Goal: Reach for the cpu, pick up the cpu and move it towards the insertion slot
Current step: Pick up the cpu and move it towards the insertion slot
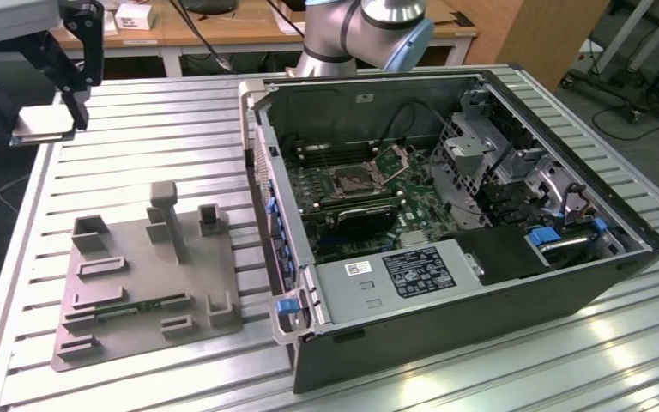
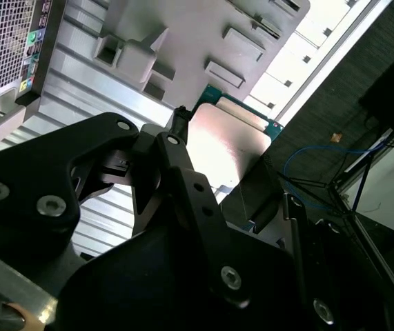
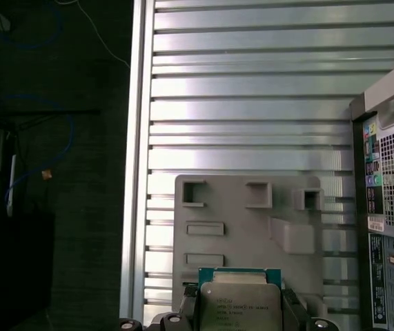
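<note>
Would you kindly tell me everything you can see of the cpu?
The cpu is a thin square chip with a silver-grey metal top plate bearing print and a green rim. The gripper clamps two opposite edges with its fingers, holding it roughly level in the air near the ribbed metal table's edge, beyond the grey fixture plate and apart from the open computer case. Nothing else touches it.

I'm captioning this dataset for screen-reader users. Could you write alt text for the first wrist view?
A square silver-topped cpu is clamped between two dark fingers, with a grey plastic tray beyond it. The tray lies on a ribbed metal table beside a computer case.
</note>
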Robot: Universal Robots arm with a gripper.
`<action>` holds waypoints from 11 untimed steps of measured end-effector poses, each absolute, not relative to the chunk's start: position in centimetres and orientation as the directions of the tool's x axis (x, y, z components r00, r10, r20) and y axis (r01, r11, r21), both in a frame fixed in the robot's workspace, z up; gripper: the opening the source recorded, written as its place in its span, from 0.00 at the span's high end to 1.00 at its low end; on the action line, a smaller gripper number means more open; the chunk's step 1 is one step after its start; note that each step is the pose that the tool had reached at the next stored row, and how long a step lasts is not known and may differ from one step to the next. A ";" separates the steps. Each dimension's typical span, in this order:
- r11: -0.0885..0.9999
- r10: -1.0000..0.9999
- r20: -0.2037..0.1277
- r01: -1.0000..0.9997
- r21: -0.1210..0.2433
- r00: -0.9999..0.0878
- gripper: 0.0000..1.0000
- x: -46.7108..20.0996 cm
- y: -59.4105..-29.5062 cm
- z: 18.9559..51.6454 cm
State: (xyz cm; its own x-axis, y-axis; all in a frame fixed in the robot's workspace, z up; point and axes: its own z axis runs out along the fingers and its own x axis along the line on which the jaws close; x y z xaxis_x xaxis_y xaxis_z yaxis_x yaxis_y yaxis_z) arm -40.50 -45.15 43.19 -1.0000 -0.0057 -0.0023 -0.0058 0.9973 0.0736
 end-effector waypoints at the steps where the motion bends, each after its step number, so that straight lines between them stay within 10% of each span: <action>1: 0.997 -0.006 -0.002 -0.006 0.074 -1.000 0.46 -40.4 -45.2 43.2; 11: 0.997 -0.006 -0.002 -0.006 0.074 -1.000 0.46 -39.8 -45.2 43.1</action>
